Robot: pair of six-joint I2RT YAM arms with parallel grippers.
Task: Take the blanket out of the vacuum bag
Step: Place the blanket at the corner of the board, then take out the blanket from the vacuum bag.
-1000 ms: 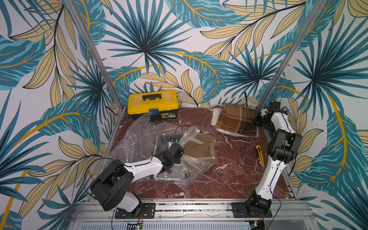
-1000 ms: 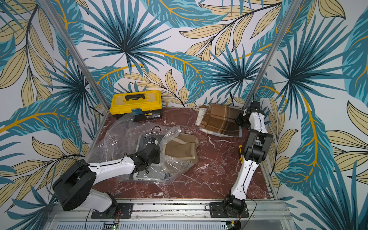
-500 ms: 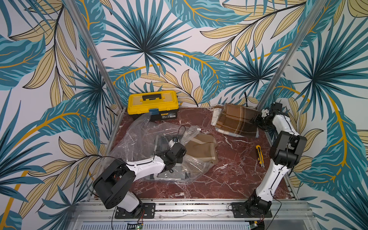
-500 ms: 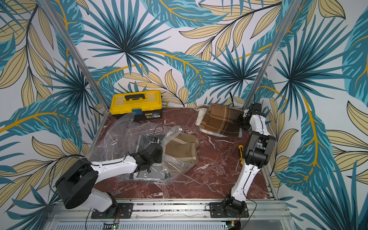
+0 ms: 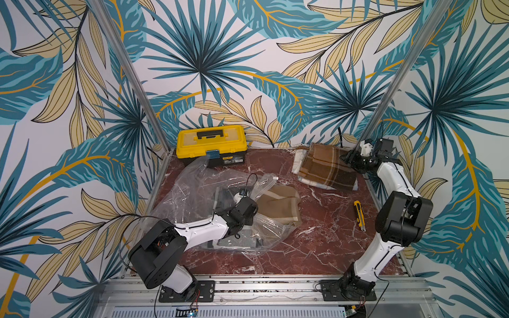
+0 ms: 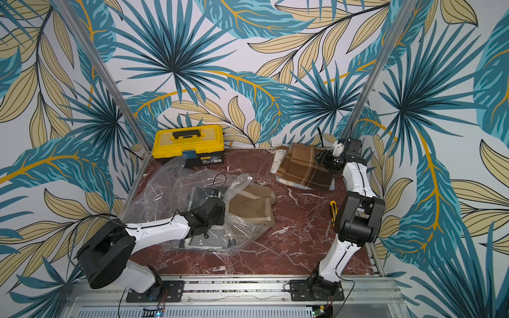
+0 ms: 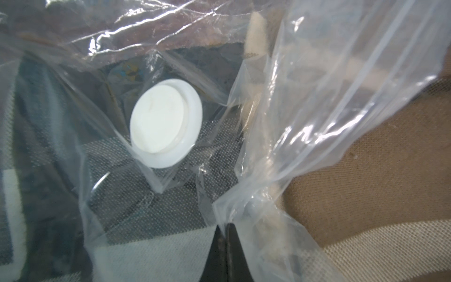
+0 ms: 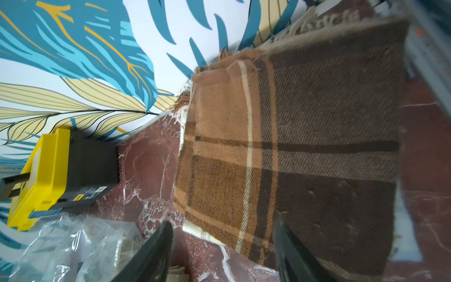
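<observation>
The crinkly clear vacuum bag (image 5: pixel 192 192) (image 6: pixel 165 190) lies on the left half of the table, its round white valve (image 7: pixel 166 127) facing up. A tan blanket (image 5: pixel 278 209) (image 7: pixel 378 171) sticks halfway out of its mouth, and a grey one (image 7: pixel 151 244) lies inside. My left gripper (image 7: pixel 225 225) is shut on a fold of the bag's film beside the tan blanket. A brown plaid blanket (image 5: pixel 322 168) (image 8: pixel 305 146) lies folded at the back right, outside the bag. My right gripper (image 8: pixel 223 217) (image 5: pixel 348 161) hovers open at its right edge, holding nothing.
A yellow toolbox (image 5: pixel 210 144) (image 8: pixel 48 180) stands against the back wall, with the bag's far corner leaning on it. A yellow utility knife (image 5: pixel 359 214) lies near the right arm. Metal frame posts (image 5: pixel 385 82) rise at the back corners of the red marble table (image 5: pixel 316 247).
The right jaws have opened at the plaid blanket's edge, and the right elbow has risen toward the front. The left wrist has edged slightly right, still pinching the bag film.
</observation>
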